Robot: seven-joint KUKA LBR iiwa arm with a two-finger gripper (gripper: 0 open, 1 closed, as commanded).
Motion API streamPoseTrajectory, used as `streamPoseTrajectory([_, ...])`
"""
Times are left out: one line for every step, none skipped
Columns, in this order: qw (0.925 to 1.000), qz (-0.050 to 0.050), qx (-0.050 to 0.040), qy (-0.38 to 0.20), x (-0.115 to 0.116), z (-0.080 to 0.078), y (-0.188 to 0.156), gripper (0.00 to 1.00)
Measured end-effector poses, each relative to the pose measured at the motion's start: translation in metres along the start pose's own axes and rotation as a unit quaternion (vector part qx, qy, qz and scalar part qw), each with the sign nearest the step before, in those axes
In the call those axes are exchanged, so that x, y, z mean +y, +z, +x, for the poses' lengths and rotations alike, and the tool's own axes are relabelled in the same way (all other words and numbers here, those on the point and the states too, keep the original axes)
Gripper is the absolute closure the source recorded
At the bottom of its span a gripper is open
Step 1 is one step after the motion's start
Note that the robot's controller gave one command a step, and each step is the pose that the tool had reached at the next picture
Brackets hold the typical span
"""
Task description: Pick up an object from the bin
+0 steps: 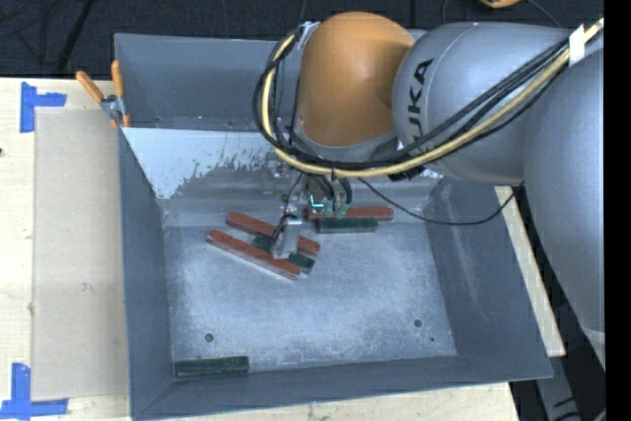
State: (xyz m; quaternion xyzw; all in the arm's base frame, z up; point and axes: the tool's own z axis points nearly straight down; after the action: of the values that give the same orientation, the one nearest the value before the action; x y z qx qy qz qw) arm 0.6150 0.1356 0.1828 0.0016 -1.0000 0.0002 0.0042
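My gripper (289,242) reaches down from under the orange cover into the middle of the bin, its fingertips on a small pile of flat red-brown and dark green bars. The longest red-brown bar (242,249) lies slanted to the left of the fingertips. A second red and green bar (258,227) lies just above it, and a green-ended piece (306,261) sits right beside the fingertips. Another red and green bar (350,219) lies to the right, partly under the wrist. Whether any bar is between the fingers is hidden.
A dark green bar (212,367) lies alone by the bin's front left wall. The arm and its orange cover overhang the bin's back right part.
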Motion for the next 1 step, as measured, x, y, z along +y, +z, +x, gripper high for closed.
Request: streamPoseTrajectory([1.0, -0.001, -0.004, 0.001, -0.0005, -0.0016, -0.0051, 0.0])
